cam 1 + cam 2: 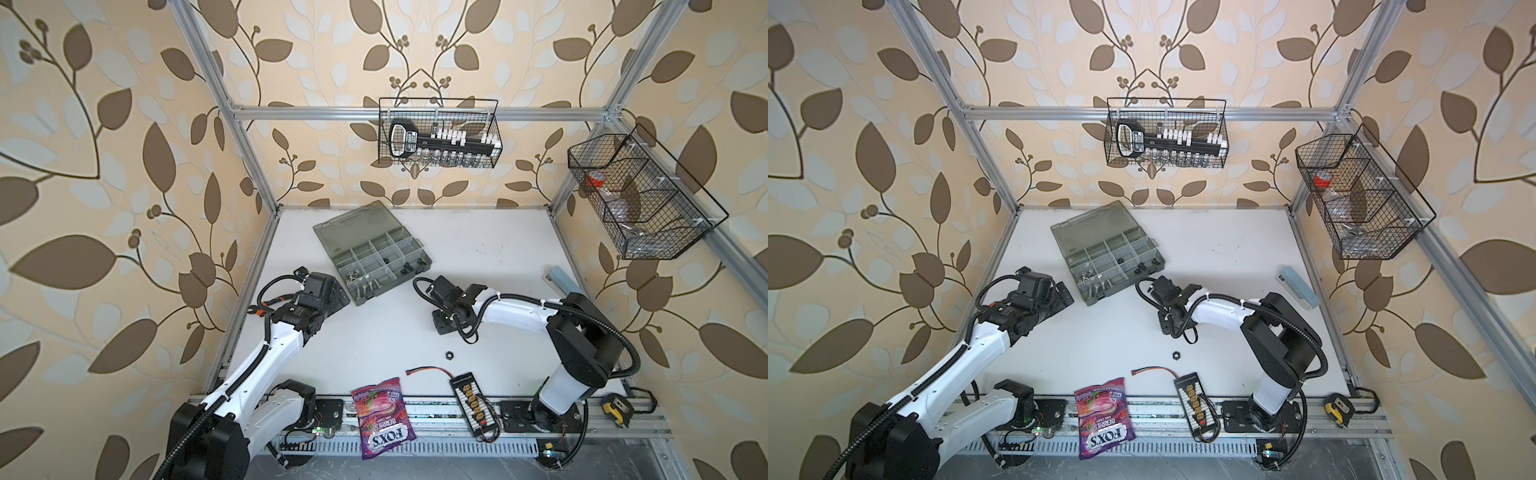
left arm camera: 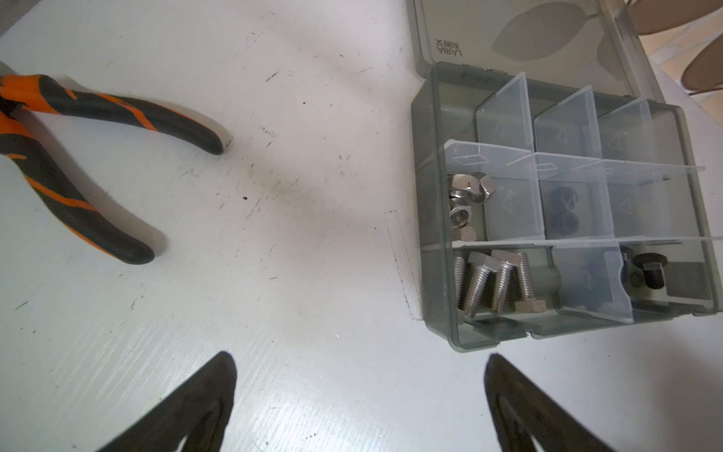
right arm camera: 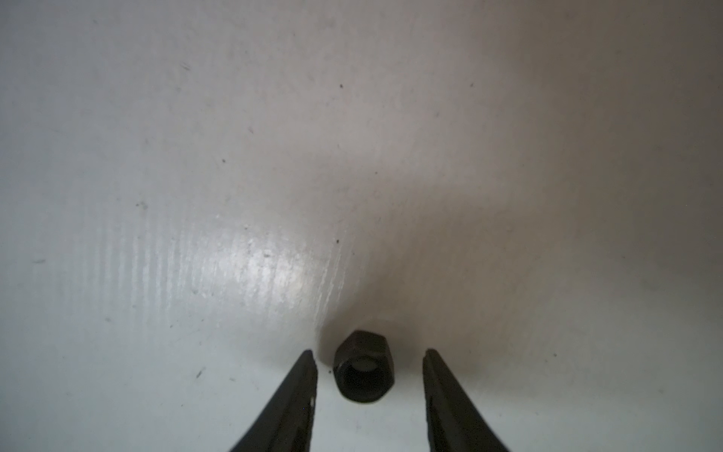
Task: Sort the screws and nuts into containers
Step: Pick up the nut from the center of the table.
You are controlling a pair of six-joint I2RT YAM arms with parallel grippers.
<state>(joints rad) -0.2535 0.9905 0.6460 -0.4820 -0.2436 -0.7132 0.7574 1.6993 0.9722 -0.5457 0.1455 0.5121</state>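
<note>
The grey-green organizer case lies open at the table's back, its containers split by pale dividers. In the left wrist view its wall shows, with silver nuts, silver screws, black nuts and a black screw in separate compartments. My left gripper hangs open and empty beside the case's near corner. A black nut rests on the table between the fingers of my open right gripper, a gap on each side. A black nut lies just in front of that gripper; whether it is the same nut I cannot tell.
Orange-black pliers lie left of the case. A purple candy bag, a black connector board and a tape measure line the front edge. A blue-grey bar lies at the right. Wire baskets hang on the frame.
</note>
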